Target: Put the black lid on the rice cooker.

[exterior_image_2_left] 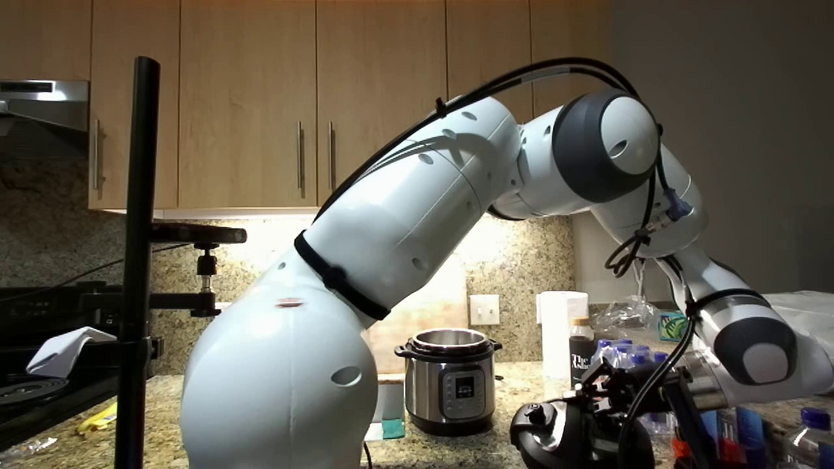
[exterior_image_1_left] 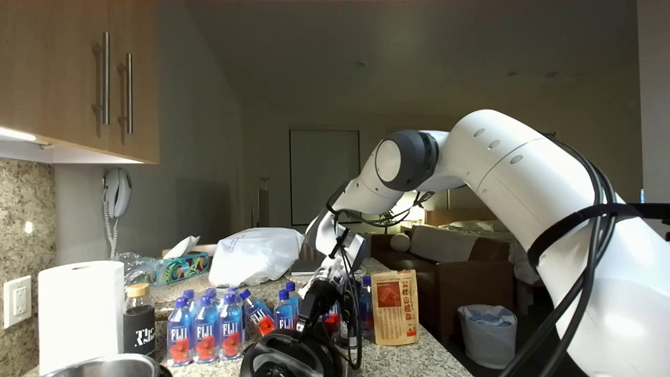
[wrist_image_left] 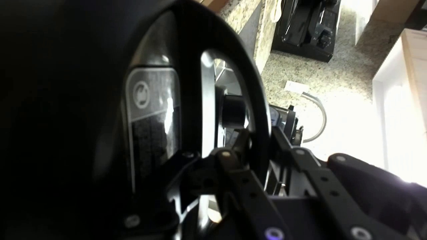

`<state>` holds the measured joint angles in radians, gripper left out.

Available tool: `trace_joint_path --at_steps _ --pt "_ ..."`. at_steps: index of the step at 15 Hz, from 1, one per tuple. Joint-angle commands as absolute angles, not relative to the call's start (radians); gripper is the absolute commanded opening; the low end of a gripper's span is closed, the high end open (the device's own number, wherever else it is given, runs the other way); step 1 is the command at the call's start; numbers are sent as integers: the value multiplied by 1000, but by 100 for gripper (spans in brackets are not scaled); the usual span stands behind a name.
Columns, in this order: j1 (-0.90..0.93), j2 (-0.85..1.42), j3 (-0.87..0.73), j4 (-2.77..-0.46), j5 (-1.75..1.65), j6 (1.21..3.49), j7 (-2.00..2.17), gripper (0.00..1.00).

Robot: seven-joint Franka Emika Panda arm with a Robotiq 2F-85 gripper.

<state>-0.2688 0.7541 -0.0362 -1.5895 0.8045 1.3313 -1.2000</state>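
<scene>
The black lid (exterior_image_2_left: 576, 440) is in my hold, tilted well off level, with a small knob (exterior_image_2_left: 535, 415) on the side toward the rice cooker (exterior_image_2_left: 449, 391) in an exterior view. My fingers (wrist_image_left: 252, 193) are clamped on the lid's curved handle (wrist_image_left: 256, 100): in the wrist view its black bar runs between my two fingertips (wrist_image_left: 281, 140), one on each side. My gripper (wrist_image_left: 260, 141) reaches in from the bottom of that view, and near the handle I see a label (wrist_image_left: 151, 100) whose print I cannot read.

In both exterior views the lid is apart from the cooker and near a group of water bottles (exterior_image_1_left: 205, 335). Both views cut off its lower edge, so I cannot tell whether it touches the counter (exterior_image_2_left: 521, 384).

The cooker stands upright on the counter. I can see into its mouth past the steel rim (exterior_image_2_left: 449, 346), and a lit display (exterior_image_2_left: 464, 387) is on its front. In an exterior view only its top shows, at the lower left corner, in front of a paper towel roll (exterior_image_1_left: 81, 314).

Beside the roll stands a dark bottle (exterior_image_1_left: 139, 327). Among the upright water bottles is a leaning bottle (exterior_image_1_left: 256, 313). A brown paper bag (exterior_image_1_left: 396, 314) stands on the far side of my gripper from them. Farther back are a white plastic bag (exterior_image_1_left: 256, 256) and a tissue box (exterior_image_1_left: 186, 267).
</scene>
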Motion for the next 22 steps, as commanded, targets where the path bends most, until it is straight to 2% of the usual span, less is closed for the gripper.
trace_joint_path --at_steps 1,7,11,12,17,18,22 --pt "-281 737 -20 -1478 741 1144 -1132 7" --pt "-280 753 -14 -1307 716 916 -999 7" --pt "-276 761 -26 -1268 716 920 -846 7" --pt "-279 760 -17 -1303 712 982 -923 19" --pt "-280 769 -16 -1292 711 982 -889 19" --pt "-280 770 -16 -1292 711 982 -889 6" --pt "-287 761 -1 -1290 738 1015 -893 7"
